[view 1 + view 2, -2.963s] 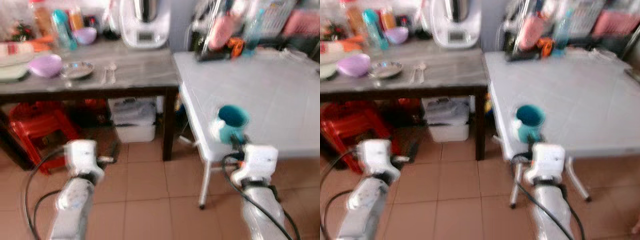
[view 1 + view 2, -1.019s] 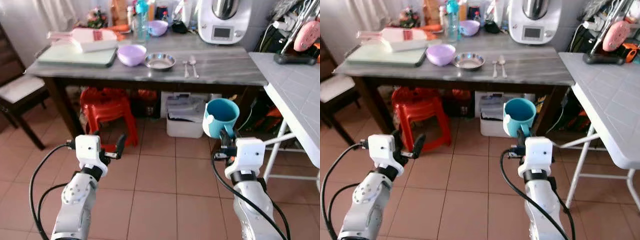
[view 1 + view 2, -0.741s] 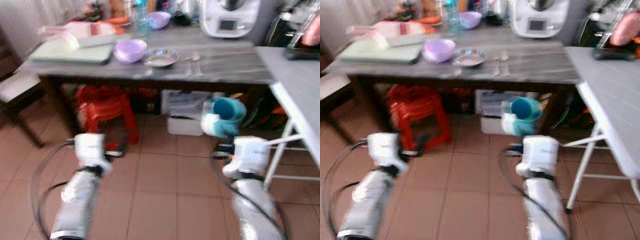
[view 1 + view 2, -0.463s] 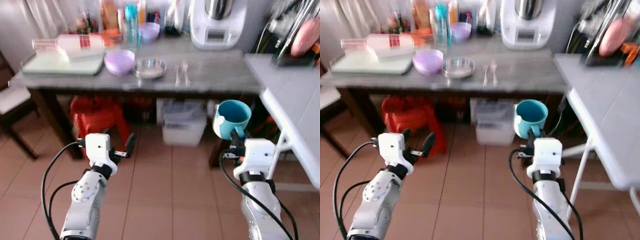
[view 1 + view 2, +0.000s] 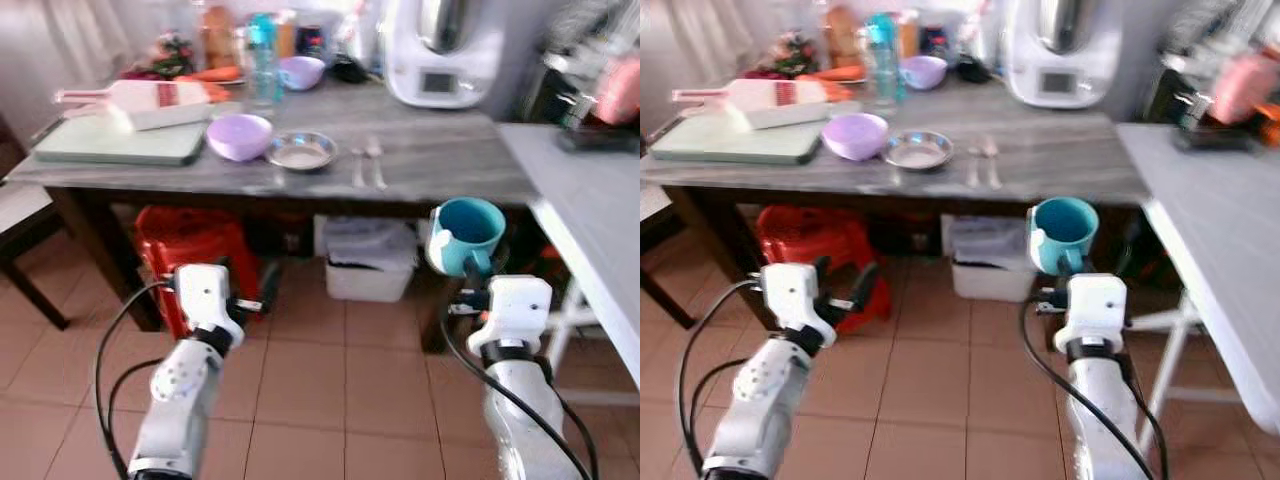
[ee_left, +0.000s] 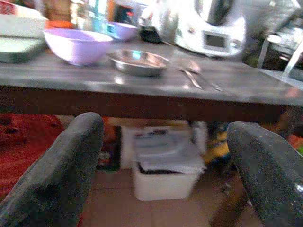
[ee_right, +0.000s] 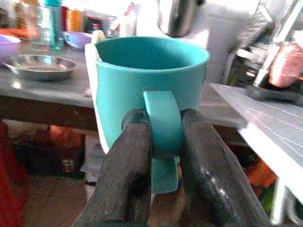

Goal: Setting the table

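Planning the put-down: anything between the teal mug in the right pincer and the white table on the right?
Nothing visible. The right pincer is shut on the teal mug by its handle, upright, over open floor. The white table lies to its right, its near edge bare. The dark table with spoons stands ahead, not between.

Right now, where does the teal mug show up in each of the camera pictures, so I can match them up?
Left eye view: teal mug held at right of centre, above the right gripper.
Right eye view: mug just right of centre, before the dark table's edge.
Left wrist view: no mug here; open fingers frame the table.
Right wrist view: mug in the centre, handle pinched between the fingers.
Shared landmark: steel dish on the dark table.
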{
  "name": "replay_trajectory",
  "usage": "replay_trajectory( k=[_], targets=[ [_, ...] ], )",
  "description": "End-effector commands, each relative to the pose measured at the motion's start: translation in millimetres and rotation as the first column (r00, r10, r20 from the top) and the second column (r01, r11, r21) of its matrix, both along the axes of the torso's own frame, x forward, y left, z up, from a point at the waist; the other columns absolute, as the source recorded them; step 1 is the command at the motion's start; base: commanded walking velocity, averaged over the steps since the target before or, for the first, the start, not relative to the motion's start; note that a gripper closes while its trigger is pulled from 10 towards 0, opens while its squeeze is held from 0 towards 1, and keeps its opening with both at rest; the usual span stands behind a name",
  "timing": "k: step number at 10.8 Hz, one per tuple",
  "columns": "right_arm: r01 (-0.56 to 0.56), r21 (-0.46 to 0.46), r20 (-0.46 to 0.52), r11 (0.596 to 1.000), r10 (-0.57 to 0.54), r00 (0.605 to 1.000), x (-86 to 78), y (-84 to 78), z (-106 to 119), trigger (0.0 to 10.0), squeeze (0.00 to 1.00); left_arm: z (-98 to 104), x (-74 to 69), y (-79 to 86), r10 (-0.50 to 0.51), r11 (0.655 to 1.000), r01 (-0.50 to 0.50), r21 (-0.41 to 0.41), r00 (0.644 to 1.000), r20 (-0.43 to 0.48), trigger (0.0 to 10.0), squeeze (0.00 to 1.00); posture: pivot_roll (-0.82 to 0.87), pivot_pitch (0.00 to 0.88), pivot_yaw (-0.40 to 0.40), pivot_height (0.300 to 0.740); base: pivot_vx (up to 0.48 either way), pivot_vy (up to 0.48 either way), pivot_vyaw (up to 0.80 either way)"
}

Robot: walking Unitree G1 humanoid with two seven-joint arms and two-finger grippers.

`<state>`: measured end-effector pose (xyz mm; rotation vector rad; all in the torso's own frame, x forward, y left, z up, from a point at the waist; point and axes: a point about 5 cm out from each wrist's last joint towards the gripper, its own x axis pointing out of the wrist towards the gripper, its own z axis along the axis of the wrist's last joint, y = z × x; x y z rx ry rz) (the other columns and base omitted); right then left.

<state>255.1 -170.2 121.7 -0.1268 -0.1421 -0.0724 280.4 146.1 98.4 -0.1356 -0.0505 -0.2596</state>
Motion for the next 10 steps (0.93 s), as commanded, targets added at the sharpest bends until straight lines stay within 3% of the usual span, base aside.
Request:
replay_trajectory(
  k=[1,10],
  targets=[
    [-0.024,0.009,0.026,1.000,0.024,0.999,2.6,7.0,6,10.0,0.00,2,0.1,8.5,0.017,1.000,-0.017,0.011,1.000,0.001,10.0,0.00,0.06,0.021,-0.007,0.740,0.379,0.000,0.00],
    [-0.018,0.014,0.043,1.000,0.017,0.999,3.7,4.2,11,10.0,0.00,14,6.3,-0.5,-0.026,1.000,0.027,-0.014,0.999,0.027,10.0,0.00,0.05,0.025,0.000,0.740,0.385,0.000,0.00]
  ],
)
